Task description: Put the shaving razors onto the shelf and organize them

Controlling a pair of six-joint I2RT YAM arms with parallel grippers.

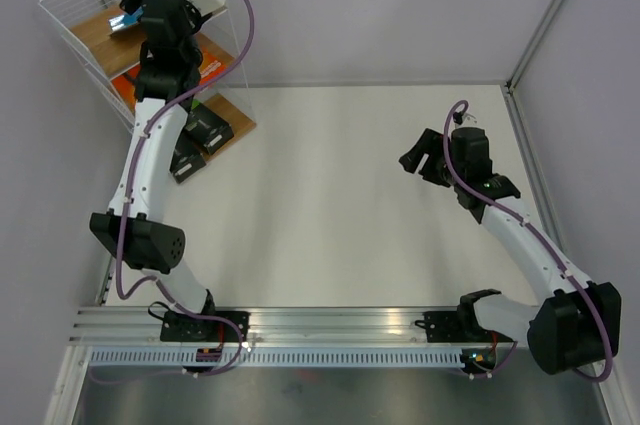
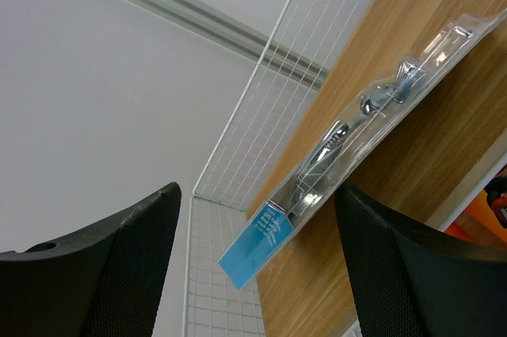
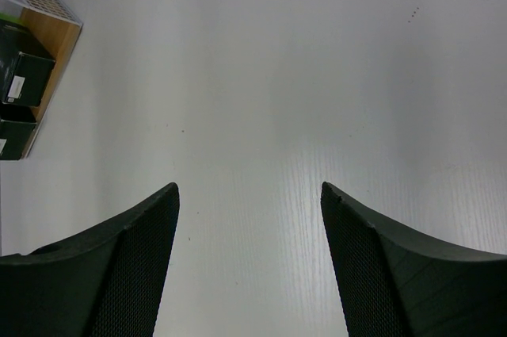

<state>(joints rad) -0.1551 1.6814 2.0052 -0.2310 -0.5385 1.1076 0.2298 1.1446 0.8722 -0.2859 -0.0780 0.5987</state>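
The shelf (image 1: 75,5) stands at the table's far left corner. On its top board (image 2: 444,139) lies the white-and-blue razor pack (image 2: 348,147), its blue end (image 2: 257,250) inside the board's edge toward the wire side. My left gripper (image 2: 255,188) hovers over it, open, with a gap at both fingers (image 2: 142,258). In the top view this gripper (image 1: 135,7) is at the top tier. Orange packs (image 1: 125,85) show on the middle tier and two black packs (image 1: 205,128) on the bottom board. My right gripper (image 1: 415,160) is open and empty above the table.
White wire mesh (image 2: 238,131) walls the top tier's sides. The right wrist view catches the shelf's bottom board (image 3: 59,36) with the black packs (image 3: 24,67) at far left. A metal post (image 1: 545,15) stands at the back right corner.
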